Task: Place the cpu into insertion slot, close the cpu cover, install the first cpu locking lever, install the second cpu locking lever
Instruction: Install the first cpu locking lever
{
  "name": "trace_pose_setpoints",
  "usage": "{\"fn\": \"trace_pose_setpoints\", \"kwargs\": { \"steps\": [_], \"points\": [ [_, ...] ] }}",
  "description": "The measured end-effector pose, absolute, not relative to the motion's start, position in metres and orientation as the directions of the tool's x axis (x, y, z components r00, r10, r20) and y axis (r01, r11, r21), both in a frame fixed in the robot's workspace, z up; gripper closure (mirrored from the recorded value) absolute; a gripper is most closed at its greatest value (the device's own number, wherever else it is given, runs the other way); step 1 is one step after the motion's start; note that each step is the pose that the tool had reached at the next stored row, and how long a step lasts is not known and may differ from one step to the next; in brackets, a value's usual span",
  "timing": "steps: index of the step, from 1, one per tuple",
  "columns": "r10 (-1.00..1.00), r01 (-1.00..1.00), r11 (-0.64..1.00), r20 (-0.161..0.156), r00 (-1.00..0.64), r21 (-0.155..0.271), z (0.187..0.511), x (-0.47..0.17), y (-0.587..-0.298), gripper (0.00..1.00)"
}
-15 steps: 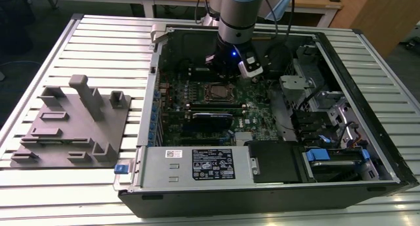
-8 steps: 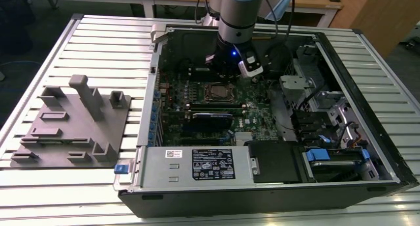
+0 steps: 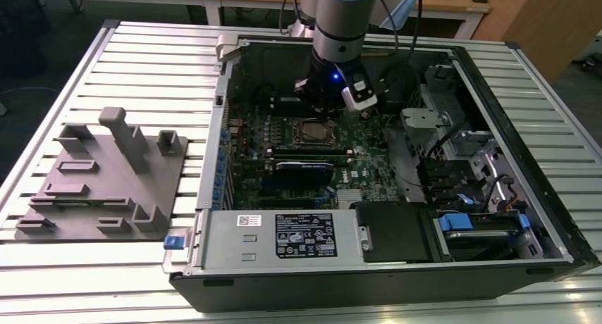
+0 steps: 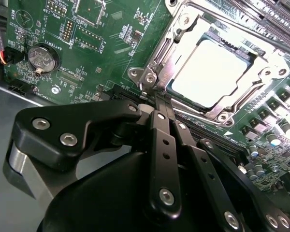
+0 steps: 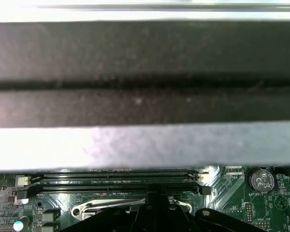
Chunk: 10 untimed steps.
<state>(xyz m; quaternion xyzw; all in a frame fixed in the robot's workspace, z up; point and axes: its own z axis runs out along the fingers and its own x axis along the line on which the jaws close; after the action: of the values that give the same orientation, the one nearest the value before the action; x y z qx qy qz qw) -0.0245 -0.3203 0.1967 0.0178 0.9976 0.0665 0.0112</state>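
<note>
The cpu [image 4: 215,72] lies flat in the insertion slot [image 3: 311,132], its pale silver top showing through the window of the cpu cover [image 4: 183,31]. That metal frame is down around the chip. A thin locking lever [image 4: 241,99] runs along one side of the frame. My gripper [image 4: 158,100] is shut, its black fingers pressed together with the tips at the socket's hinged corner [image 4: 147,79]. In the exterior view the gripper [image 3: 320,107] hangs just behind the socket inside the open computer case. Whether the tips touch a lever is hidden.
The green motherboard [image 4: 101,58] carries a coin battery [image 4: 41,58] and long black memory slots [image 5: 116,176]. The dark case wall [image 5: 145,72] stands close beyond them. A power supply [image 3: 282,232] fills the case front. A grey fixture plate [image 3: 103,176] lies on the slatted table at the exterior view's left.
</note>
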Motion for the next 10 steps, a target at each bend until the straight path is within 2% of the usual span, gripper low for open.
{"fn": "trace_pose_setpoints", "kwargs": {
  "steps": [10],
  "points": [
    [0.037,0.034,0.991,-0.020,-0.999,0.130,0.1997,-0.0244,-0.3199,0.89]
  ]
}}
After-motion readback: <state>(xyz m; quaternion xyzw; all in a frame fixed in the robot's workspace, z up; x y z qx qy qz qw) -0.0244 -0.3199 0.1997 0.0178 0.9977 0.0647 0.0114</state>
